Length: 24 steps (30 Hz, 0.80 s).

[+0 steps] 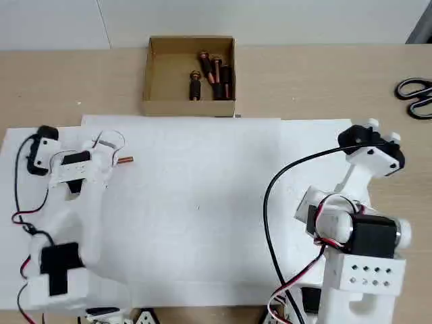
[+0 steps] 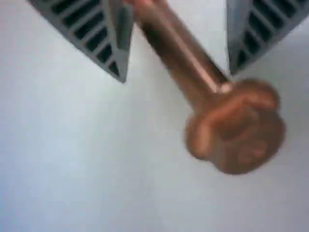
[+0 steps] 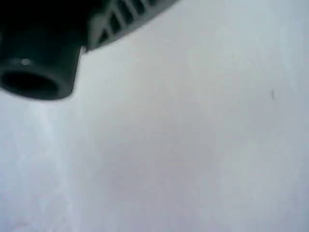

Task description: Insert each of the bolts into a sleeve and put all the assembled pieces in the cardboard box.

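Bolt: a copper-coloured bolt with a broad, rounded head is in the left arm's hold above the white sheet. In the high view one end pokes out of the gripper toward the middle of the desk.
Left gripper: the fingers are closed on the bolt's shaft. The shaft runs slantwise between them and the head hangs free beyond the tips.
Left arm: it sits over the left part of the sheet, well short of the cardboard box.
Sleeve: a dark, hollow sleeve is at the right arm's tip, its open end showing, above the white sheet.
Right gripper: it grips the sleeve. One ribbed finger lies right against the sleeve; the other is hidden.
Right arm: it stands at the right edge of the sheet, well apart from the left arm.
Cardboard box: it rests open on the desk, just beyond the far edge of the sheet.
Assembled pieces: several bolts in dark sleeves lie in the right half of the box, close together.
Scissors: they lie on the bare desk, far right.
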Tool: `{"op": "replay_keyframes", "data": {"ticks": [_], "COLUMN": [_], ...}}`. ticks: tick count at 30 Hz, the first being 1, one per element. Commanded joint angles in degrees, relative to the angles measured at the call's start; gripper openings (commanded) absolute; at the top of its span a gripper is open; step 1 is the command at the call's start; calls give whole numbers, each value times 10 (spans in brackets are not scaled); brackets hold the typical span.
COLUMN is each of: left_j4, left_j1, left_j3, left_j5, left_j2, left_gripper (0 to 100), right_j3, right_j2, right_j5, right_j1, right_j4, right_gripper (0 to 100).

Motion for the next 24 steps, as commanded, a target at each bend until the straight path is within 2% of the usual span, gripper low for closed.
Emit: {"op": "replay_keyframes", "data": {"ticks": [1,11,16,24], "left_j4": [-7,90,127,150], "left_j1": [-2,-17,-15,-14], "left_j3": [-31,-148,-166,-181], "left_j5": [2,2,2,1], "left_j2": [47,128,129,127], "left_gripper": [137,130,2,5], "right_j3": [-4,-4,-4,-4], "right_j2": [2,2,2,2], "right_j5": [5,5,4,4], "right_j1": [4,4,4,4], "right_j4": [2,2,1,1], "right_gripper": [3,3,3,3]}}
